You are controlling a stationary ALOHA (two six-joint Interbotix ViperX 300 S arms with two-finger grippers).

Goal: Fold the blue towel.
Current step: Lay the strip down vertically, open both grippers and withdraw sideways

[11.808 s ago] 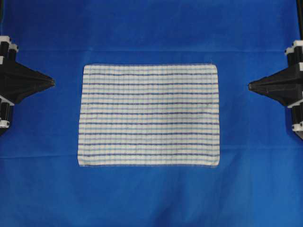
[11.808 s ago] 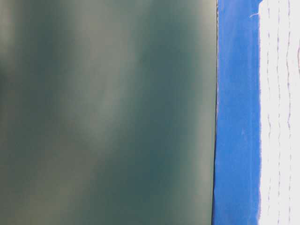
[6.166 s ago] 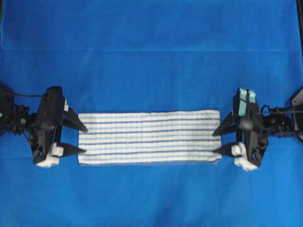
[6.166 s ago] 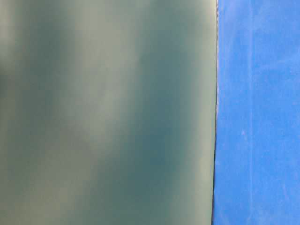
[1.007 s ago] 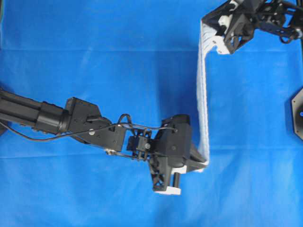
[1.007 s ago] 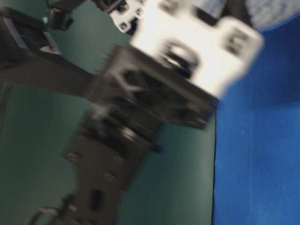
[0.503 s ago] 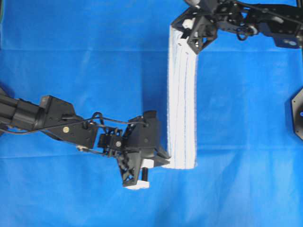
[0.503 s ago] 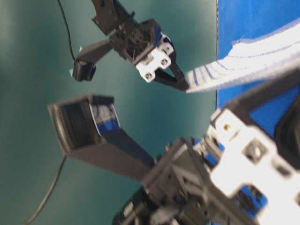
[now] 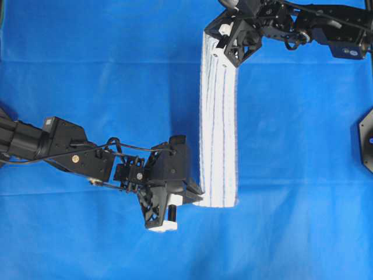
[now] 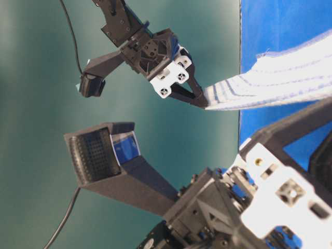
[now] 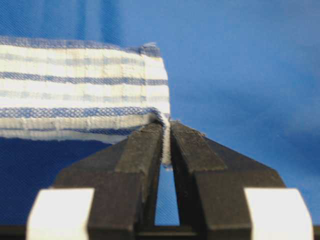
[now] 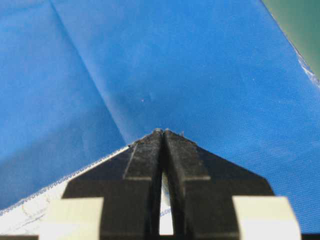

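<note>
Your left hand (image 9: 197,197) pinches blue-striped white towel (image 9: 218,122) at 6 o'clock, right hand (image 9: 220,42) pinches 12 o'clock end. Strip has swung flatter, shifted toward 9 o'clock; lay on bench (image 9: 105,87), fold next.

The white woven towel with thin blue stripes (image 10: 290,78) runs off the right edge in the table-level view. Its end under the right gripper (image 9: 217,48) is hidden overhead. The left arm's black base (image 9: 11,137) is cropped.
</note>
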